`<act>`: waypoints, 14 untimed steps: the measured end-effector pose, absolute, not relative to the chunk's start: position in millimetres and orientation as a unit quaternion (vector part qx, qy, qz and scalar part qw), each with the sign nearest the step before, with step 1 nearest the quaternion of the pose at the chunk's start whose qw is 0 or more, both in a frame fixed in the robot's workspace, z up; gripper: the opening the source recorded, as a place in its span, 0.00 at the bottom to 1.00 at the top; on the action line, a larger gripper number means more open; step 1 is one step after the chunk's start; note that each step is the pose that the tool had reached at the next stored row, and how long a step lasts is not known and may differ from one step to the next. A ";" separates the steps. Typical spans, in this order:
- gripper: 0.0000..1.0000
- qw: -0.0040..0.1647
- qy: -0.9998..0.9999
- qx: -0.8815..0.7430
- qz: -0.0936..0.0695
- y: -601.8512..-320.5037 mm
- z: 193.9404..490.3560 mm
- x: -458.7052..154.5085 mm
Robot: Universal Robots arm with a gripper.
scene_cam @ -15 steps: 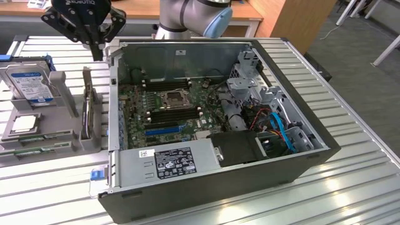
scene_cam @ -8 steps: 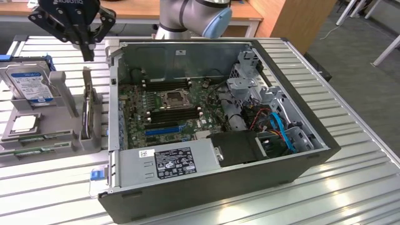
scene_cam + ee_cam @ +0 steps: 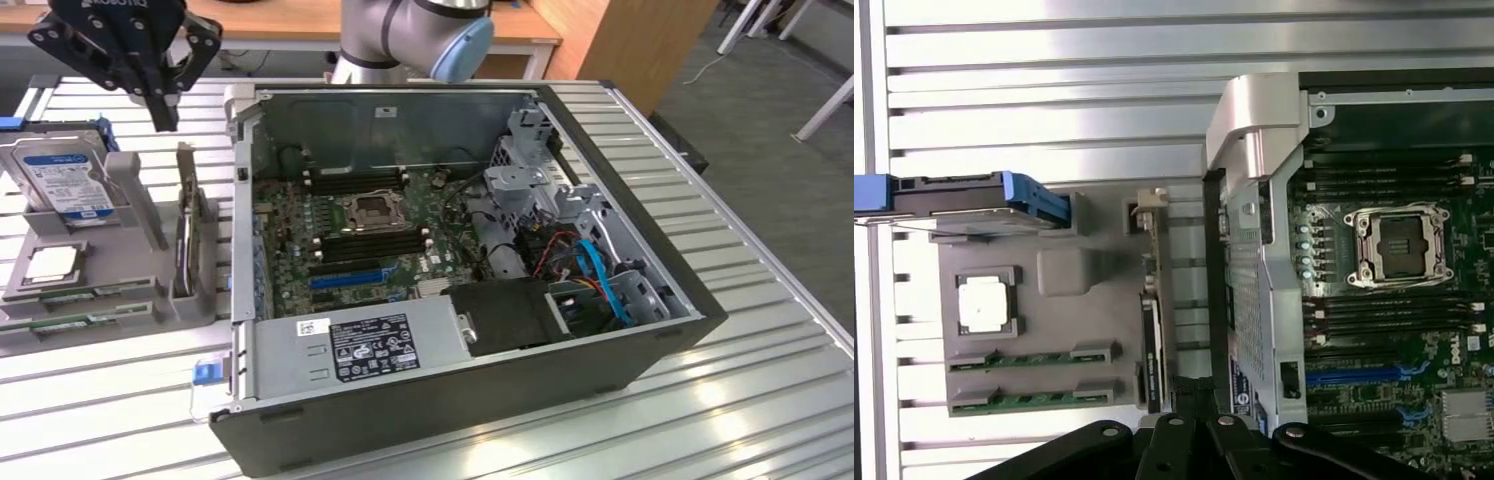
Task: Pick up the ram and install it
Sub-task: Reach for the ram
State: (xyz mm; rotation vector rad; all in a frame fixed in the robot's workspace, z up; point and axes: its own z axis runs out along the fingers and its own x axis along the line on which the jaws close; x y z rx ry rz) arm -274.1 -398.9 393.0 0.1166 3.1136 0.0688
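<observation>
Starting at the exterior view's left, a silver hard drive [image 3: 60,178] stands in a grey holder [image 3: 130,182] on the slatted table [image 3: 107,400]. Nearer the camera in the same holder sits a square processor chip [image 3: 51,262]. Nearest of all lies the ram [image 3: 74,294] (two green sticks side by side, flat in their grooves), its long axis running across the view. Above the holder's far end hangs the pincer [image 3: 163,112], fingers pressed together and holding nothing. The ram lies well apart from it, toward the camera and slightly to the exterior view's left. Further right stands the open computer case [image 3: 641,270]. Its motherboard's memory slots [image 3: 354,180] run, by the look of it, along much the same line as the ram.
</observation>
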 end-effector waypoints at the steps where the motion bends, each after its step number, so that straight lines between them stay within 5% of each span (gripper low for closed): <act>1: 0.10 0.012 0.999 0.037 0.022 -398.8 393.0 -276.4; 14: 0.10 0.013 0.999 0.037 0.022 -398.8 392.9 -307.5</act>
